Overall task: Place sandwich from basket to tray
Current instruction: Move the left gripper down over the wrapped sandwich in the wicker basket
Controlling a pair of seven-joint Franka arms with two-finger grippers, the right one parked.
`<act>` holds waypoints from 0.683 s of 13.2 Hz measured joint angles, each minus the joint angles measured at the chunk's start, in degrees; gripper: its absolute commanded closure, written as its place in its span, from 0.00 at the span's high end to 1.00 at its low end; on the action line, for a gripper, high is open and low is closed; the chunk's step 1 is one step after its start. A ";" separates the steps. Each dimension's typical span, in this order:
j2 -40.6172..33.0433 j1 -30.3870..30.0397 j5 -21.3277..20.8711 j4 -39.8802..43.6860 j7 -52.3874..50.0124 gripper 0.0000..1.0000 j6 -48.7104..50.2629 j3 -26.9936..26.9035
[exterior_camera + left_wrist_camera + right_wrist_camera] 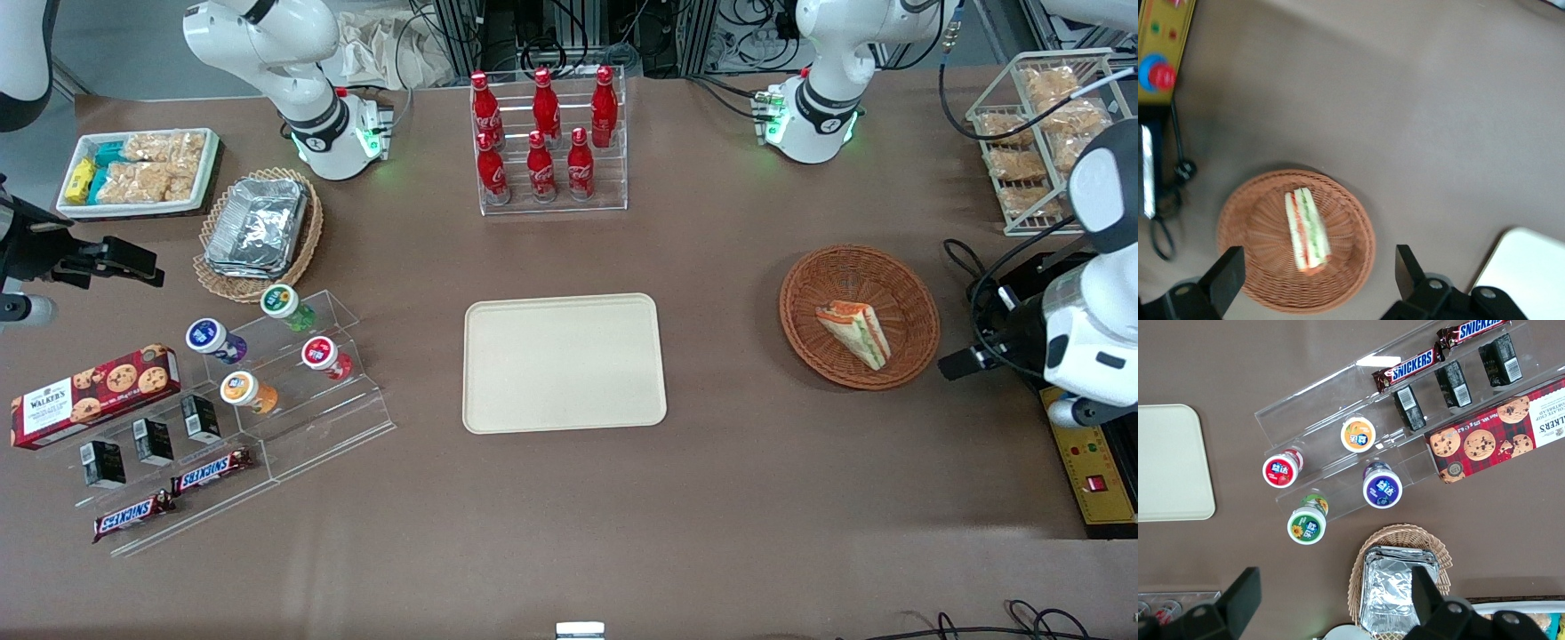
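Note:
The sandwich [855, 330] is a triangular wedge with orange and green filling. It lies in the round reddish-brown wicker basket [916, 307], toward the working arm's end of the table. The cream tray [564, 363] lies flat mid-table with nothing on it. My left gripper [965, 360] hangs beside the basket, just off its rim on the working arm's side. In the left wrist view the gripper [1318, 265] is open and well above the basket [1351, 267]. The sandwich [1307, 228] shows between the two black fingers [1403, 265], untouched. A corner of the tray [1531, 270] shows too.
A yellow control box [1092, 462] with cables sits at the table edge close to my gripper. A white wire rack of bagged snacks [1040, 133] stands farther from the front camera. A clear rack of cola bottles [547, 142] stands farther from the camera than the tray.

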State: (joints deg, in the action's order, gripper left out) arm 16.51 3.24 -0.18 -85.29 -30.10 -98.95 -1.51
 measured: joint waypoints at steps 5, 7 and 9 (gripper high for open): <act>-0.67 -0.17 0.10 -12.29 -19.94 1.00 -8.78 -0.13; -0.80 -0.18 0.10 -18.30 -26.01 1.00 -15.41 -0.13; -1.53 -0.18 0.10 -24.50 -28.89 1.00 -21.31 -0.14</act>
State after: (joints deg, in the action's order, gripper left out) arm 14.98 3.06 -0.07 -109.79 -58.99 -120.26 -1.64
